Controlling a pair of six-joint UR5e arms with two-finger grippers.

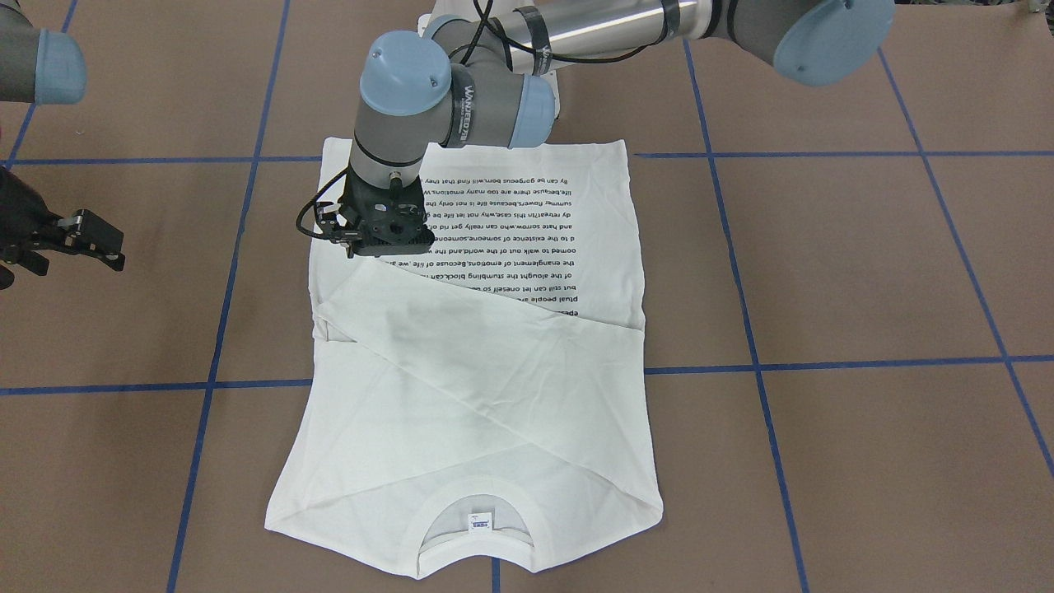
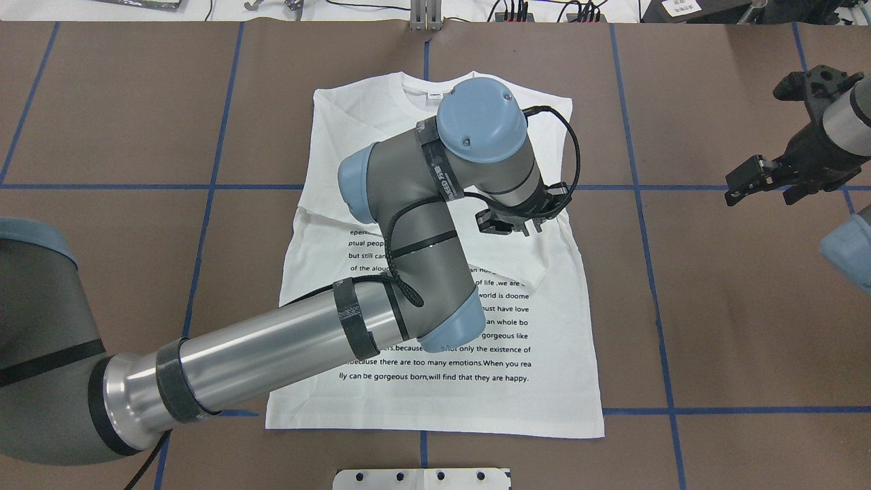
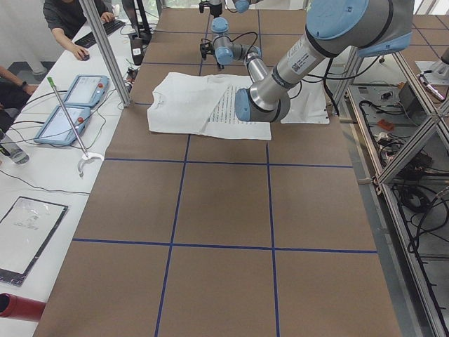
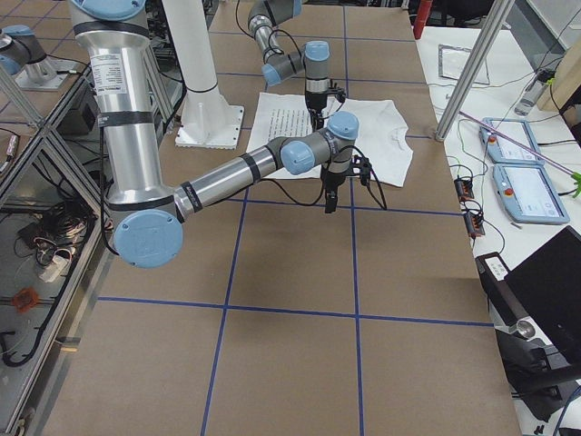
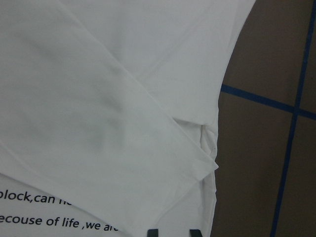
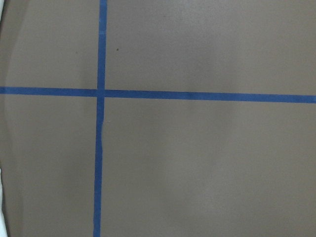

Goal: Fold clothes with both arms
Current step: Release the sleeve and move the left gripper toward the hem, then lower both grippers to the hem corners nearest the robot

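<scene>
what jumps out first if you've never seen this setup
The white T-shirt lies flat in the middle, sleeves folded across its body, with a block of black text on the half nearer the robot. The left gripper hangs just above the shirt by a folded sleeve's end. The right gripper hovers off to the side over the bare brown table, which is gridded with blue tape.

Two cameras look steeply down from opposite sides of the worktop (image 1: 865, 272), two along it from its ends, two ride the wrists close-in — all but the right wrist's share the T-shirt (image 2: 435, 391).
</scene>
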